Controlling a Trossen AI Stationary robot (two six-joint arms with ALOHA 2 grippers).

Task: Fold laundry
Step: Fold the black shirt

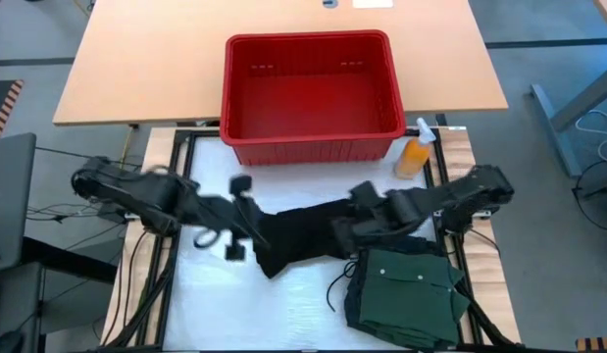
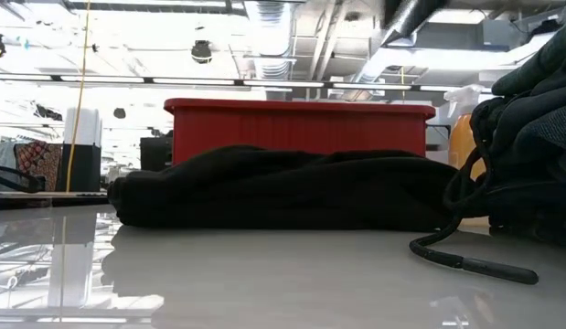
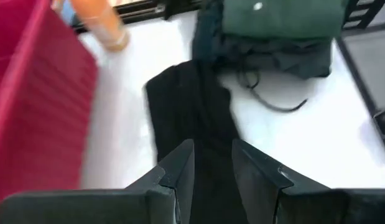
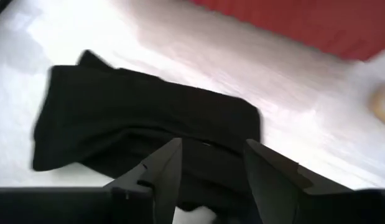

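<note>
**Black garment lying crosswise beneath two sets of jaws**

The white bench (image 1: 283, 309) fills the foreground, and behind it sits the red basket (image 1: 311, 94), nothing visible inside it, with an orange spray bottle (image 1: 414, 152) at its right corner. On the right of the bench lies a stack of folded dark garments, a green buttoned shirt (image 1: 411, 284) on top and a loose cord trailing from beneath it.

Now the piece in play: the black garment (image 1: 298, 235) lies in a long, bunched strip, its long axis running left to right across the bench, just beside the stack. The left gripper (image 1: 231, 235) hovers at the strip's left end, jaws narrowly parted over the cloth with nothing between them. The right gripper (image 4: 208, 171) sits over the right end, jaws apart and holding nothing. Each arm looks about equally near its own end, so I'd judge a two-ended pickup is on. The low view shows a bright workshop ceiling beyond.
</note>
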